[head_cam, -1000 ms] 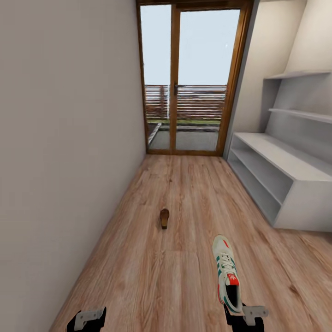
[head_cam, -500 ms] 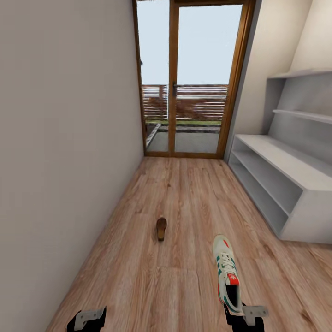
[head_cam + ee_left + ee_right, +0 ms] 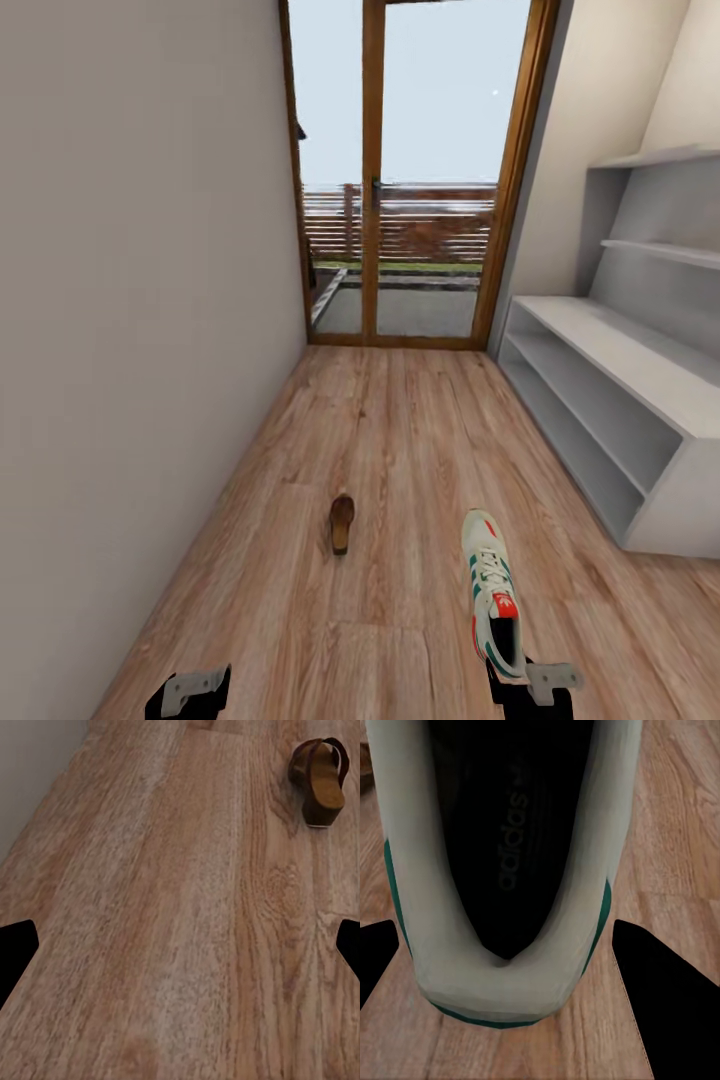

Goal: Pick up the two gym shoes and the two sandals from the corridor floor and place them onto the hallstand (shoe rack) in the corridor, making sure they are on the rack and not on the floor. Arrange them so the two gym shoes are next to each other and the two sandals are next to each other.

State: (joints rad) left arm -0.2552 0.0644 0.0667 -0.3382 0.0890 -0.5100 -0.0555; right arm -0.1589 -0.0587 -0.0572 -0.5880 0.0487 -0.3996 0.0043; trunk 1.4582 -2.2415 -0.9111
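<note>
From the head camera, the right gripper (image 3: 527, 690) holds a white sneaker (image 3: 492, 594) by its heel, toe pointing up the corridor toward the glass door (image 3: 415, 170). A brown sandal (image 3: 341, 522) lies on the wood floor (image 3: 400, 430) ahead and to the sneaker's left, well apart from it. The left gripper (image 3: 188, 692) is low near the wall; this view does not settle how its fingers stand. The grey shoe rack (image 3: 610, 400) stands along the right wall, beyond the sneaker.

The left wrist camera shows that gripper spread wide over bare planks, with the sandal (image 3: 321, 780) ahead and off to one side, untouched.

The right wrist camera shows the sneaker's (image 3: 506, 870) dark inside and heel rim pinched between the fingers.
</note>
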